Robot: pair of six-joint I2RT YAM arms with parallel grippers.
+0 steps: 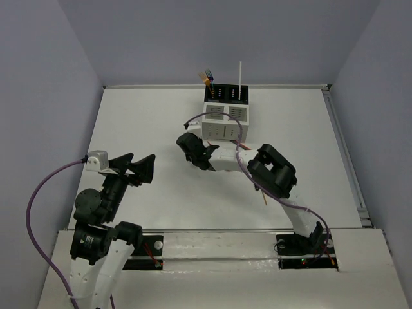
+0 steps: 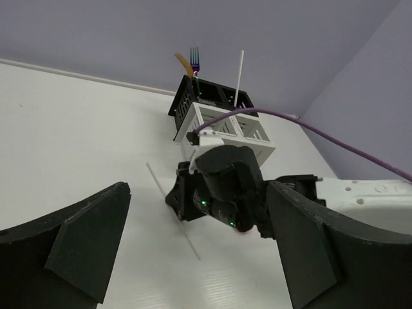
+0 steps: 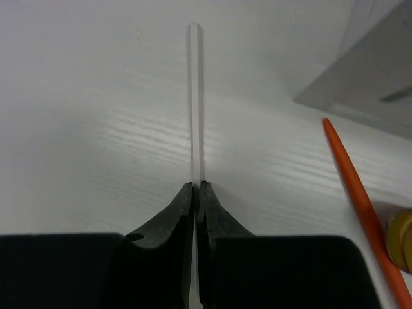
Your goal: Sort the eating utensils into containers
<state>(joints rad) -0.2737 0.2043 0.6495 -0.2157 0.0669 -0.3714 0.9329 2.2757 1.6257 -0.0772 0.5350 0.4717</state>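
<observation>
The white stick (image 3: 195,96) lies flat on the table (image 1: 141,116). Your right gripper (image 3: 195,187) has its fingers pressed together on it, pinching it low at the surface. The stick's long axis runs straight ahead out of the fingertips, in line with the hand. The caddy (image 1: 225,122) sits just beside, toward the upper right of the wrist view. I judge you'll need to lift, then tip the stick upright before it goes in. An orange stick (image 3: 360,199) lies near. Your left gripper (image 1: 143,168) hangs well apart, jaws spread, empty.
</observation>
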